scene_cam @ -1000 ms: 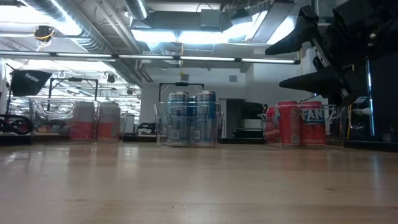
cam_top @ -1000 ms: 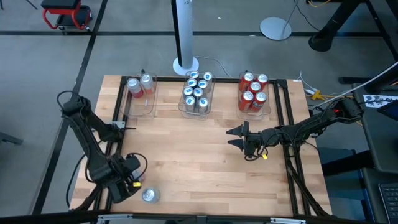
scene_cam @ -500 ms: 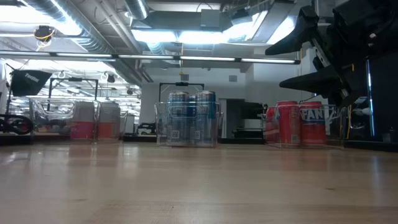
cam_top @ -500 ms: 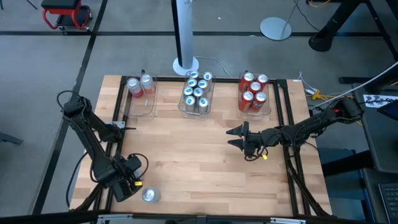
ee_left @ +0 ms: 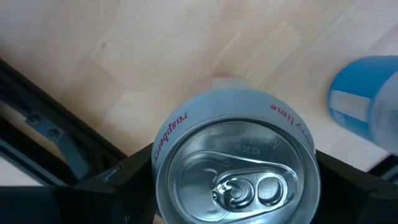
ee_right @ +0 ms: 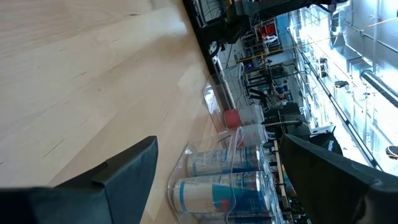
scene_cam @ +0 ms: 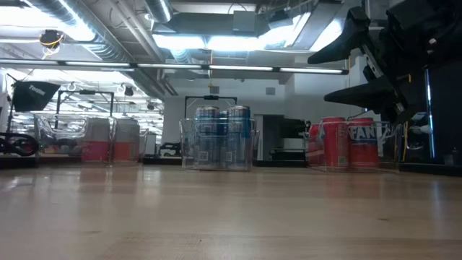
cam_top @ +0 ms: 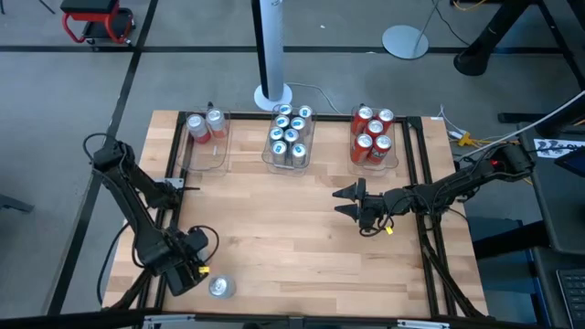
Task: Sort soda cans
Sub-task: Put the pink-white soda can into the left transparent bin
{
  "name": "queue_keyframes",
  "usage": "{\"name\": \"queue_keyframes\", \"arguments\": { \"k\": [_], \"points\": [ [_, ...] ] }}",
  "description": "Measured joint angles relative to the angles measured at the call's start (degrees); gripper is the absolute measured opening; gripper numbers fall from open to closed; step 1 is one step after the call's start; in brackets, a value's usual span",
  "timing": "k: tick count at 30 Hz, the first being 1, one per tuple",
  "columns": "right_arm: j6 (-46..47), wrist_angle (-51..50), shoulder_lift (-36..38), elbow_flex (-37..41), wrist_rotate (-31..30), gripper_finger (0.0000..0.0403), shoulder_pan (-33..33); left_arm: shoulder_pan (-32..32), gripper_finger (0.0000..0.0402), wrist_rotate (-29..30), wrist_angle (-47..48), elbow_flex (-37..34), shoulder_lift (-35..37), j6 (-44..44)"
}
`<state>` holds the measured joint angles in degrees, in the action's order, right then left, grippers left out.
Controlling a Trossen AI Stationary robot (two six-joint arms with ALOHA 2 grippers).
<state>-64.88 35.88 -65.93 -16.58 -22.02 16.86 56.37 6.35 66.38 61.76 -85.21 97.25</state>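
Observation:
A silver can with a "raspberry lime" rim (ee_left: 235, 160) stands upright near the table's near left corner (cam_top: 219, 287). My left gripper (cam_top: 194, 268) is closed on the can, coming down from above and from the left. One finger (ee_left: 115, 182) stands on each side of the can's top. My right gripper (cam_top: 347, 202) is open and hangs above the table's right middle, far from the can. It also shows high in the low view (scene_cam: 361, 66). My left gripper has one finger (ee_left: 348, 180) on each side of the can's upper wall (ee_left: 163, 143), coming from above. The fingers touch the can. The can stands upright on the table.
Three clear bins line the far edge: the left one (cam_top: 207, 137) holds two pink-and-silver cans, the middle one (cam_top: 291, 137) several blue cans, the right one (cam_top: 374, 137) several red cans. Bare wood lies between them and the grippers. A blurred blue shape (ee_left: 367, 99) sits beside the can.
My left gripper has come down a little, closer to the silver can. The can has stayed where it was. The right arm has kept still.

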Motion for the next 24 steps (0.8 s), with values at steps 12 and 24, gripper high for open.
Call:
{"name": "queue_keyframes", "arguments": {
  "k": [12, 24],
  "points": [
    [0.0, 0.0, 0.0, 0.0, 0.0, 0.0335, 0.0, -9.8, 0.0287, 14.9, 22.7, 12.7, 7.0, -3.3],
    [0.0, -0.1, 0.0, 0.0, 0.0, 0.0335, 0.0, -36.2, 0.0287, 21.3, 23.6, 13.8, 11.2, -25.5]
  ]
}}
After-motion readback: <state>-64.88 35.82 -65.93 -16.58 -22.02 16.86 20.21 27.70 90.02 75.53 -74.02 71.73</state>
